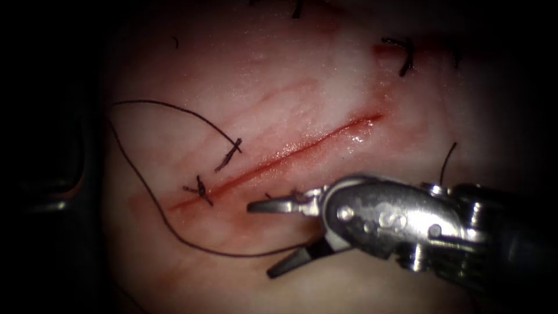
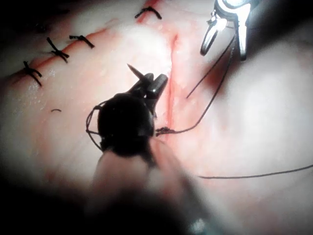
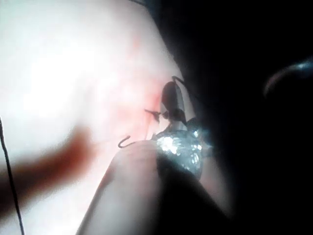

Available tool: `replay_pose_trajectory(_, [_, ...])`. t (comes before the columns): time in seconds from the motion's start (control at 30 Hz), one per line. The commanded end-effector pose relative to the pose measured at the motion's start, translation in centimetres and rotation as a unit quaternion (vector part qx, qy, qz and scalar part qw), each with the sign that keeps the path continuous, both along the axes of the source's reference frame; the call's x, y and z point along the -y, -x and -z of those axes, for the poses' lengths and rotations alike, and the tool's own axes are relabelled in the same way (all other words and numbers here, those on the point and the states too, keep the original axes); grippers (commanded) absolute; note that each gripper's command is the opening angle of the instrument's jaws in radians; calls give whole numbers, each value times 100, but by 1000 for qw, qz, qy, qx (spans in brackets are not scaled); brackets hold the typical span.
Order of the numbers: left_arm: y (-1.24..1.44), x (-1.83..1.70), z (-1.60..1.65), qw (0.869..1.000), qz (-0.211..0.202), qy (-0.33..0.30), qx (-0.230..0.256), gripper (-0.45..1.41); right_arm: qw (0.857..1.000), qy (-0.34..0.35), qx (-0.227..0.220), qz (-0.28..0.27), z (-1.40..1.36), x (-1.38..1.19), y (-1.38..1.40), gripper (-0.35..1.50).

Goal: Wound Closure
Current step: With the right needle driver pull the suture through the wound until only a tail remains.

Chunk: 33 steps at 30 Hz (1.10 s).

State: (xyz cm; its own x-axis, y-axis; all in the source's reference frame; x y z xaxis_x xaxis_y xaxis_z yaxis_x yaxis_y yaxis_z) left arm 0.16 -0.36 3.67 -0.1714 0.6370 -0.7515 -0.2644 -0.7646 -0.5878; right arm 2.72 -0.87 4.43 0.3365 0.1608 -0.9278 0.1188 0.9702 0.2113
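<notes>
Right tool (image 1: 273, 238) has its jaws spread wide, holding nothing, hovering just right of the cut (image 1: 285, 157) near its near-left end. Left tool (image 2: 149, 85), seen in the left wrist view, has jaws clamped on the needle (image 2: 133, 71), its sharp tip sticking out free of the tissue (image 1: 325, 75). Thread (image 1: 174, 232) loops across the tissue left of the cut, running from one stitch (image 1: 202, 191) at its near end.
</notes>
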Motion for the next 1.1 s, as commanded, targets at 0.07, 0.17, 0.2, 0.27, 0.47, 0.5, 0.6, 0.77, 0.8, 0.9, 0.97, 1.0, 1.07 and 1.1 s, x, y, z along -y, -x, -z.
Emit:
replay_pose_trajectory(0.07, [-7, -7, -6, 1000, 6, 7, -28, -35, 999, -15, 18, -23, -24, -7, 4, 128])
replay_pose_trajectory(0.17, [-24, -8, -8, 998, 3, 14, -63, -35, 999, -11, 19, -44, -27, -7, 13, 133])
replay_pose_trajectory(0.2, [-30, -9, -9, 997, 6, 17, -72, -35, 999, -12, 17, -50, -25, -6, 16, 133])
replay_pose_trajectory(0.27, [-51, -13, -11, 995, 19, 21, -94, -35, 998, -16, 16, -55, -19, -4, 24, 133])
replay_pose_trajectory(0.47, [-86, -20, -12, 988, 46, 38, -142, -29, 999, -9, 6, -33, -30, 10, 26, 133])
replay_pose_trajectory(0.5, [-90, -22, -14, 985, 49, 50, -157, -21, 999, -7, 5, -31, -35, 12, 26, 133])
replay_pose_trajectory(0.6, [-96, -25, -17, 980, 55, 54, -181, -23, 999, -4, 6, -32, -41, 13, 25, 129])
replay_pose_trajectory(0.77, [-93, -24, -21, 979, 63, 50, -187, -29, 999, 10, 17, -35, -69, 14, 9, 123])
replay_pose_trajectory(0.8, [-91, -23, -21, 979, 60, 51, -185, -29, 999, 13, 21, -35, -77, 14, 7, 121])
replay_pose_trajectory(0.9, [-84, -22, -21, 980, 56, 51, -182, -26, 999, 17, 39, -33, -99, 14, 1, 116])
replay_pose_trajectory(0.97, [-81, -22, -23, 981, 55, 48, -180, -26, 998, 18, 45, -43, -113, 13, -3, 103])
replay_pose_trajectory(1.0, [-81, -21, -24, 981, 56, 47, -180, -26, 998, 19, 45, -44, -115, 12, -3, 99])
replay_pose_trajectory(1.07, [-81, -21, -24, 981, 57, 47, -180, -27, 998, 19, 47, -46, -120, 8, -3, 92])
replay_pose_trajectory(1.1, [-81, -21, -24, 981, 56, 46, -182, -27, 998, 19, 47, -47, -121, 6, -2, 86])
